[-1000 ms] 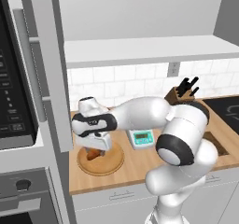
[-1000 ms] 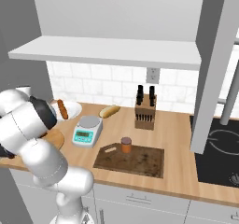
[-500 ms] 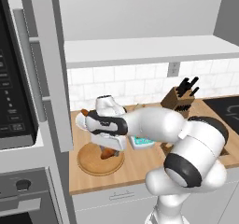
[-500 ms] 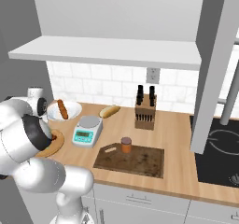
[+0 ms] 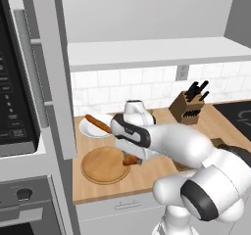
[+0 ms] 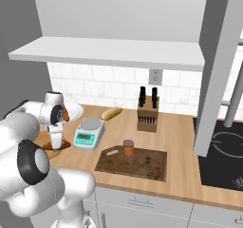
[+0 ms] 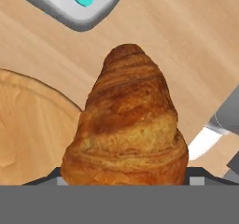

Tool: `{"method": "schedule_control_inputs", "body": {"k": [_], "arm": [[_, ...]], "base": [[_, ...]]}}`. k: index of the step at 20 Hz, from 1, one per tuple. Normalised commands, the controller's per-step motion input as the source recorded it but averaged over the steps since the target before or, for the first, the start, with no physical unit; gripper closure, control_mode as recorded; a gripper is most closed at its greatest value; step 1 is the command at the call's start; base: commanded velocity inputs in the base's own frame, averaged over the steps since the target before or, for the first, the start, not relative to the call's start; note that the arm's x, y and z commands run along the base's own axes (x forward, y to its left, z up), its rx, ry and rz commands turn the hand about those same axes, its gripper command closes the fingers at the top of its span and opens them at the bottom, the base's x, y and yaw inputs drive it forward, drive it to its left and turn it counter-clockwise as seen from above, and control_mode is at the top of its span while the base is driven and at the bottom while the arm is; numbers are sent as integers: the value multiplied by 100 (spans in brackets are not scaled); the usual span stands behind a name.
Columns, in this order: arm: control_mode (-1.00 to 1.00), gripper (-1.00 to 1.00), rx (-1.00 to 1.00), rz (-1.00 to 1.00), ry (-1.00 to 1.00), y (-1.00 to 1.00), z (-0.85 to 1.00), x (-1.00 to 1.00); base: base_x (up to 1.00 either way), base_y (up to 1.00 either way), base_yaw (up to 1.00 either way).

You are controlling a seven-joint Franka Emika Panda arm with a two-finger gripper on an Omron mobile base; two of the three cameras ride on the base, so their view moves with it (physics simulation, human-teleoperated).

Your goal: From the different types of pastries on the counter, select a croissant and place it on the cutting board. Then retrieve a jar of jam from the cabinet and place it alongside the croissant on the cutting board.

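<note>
My gripper (image 5: 132, 155) is shut on the golden-brown croissant (image 7: 128, 125), which sits between the fingertips in the hand view. The croissant (image 5: 129, 159) hangs low over the right edge of a round light-wood plate (image 5: 100, 166). To the right lies the dark cutting board (image 6: 137, 163) with the reddish jar of jam (image 6: 127, 147) standing on it. A long brown stick pastry (image 5: 97, 123) rests on a white plate, and a pale bun (image 6: 111, 113) lies by the wall. The cabinet shelf (image 6: 118, 51) runs overhead.
A teal-and-grey kitchen scale (image 6: 88, 132) stands between the round plate and the cutting board. A knife block (image 6: 147, 113) sits near the wall. The tall grey cabinet door (image 6: 216, 70) hangs open at the right, a cooktop (image 6: 223, 160) beyond it, and a microwave (image 5: 14, 97) at the left.
The arm has swung right, carrying the croissant from over the middle of the round plate to its right edge. The jaws have kept the same width.
</note>
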Motion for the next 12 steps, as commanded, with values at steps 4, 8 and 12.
{"method": "schedule_control_inputs", "body": {"k": [4,8,12], "arm": [[-100,100,10,-1,6,-61,6,12],[-100,100,19,-1,17,-52,37,-6],[-100,100,19,-2,21,-40,40,-11]], "base": [[0,0,0],[0,0,0],[0,0,0]]}}
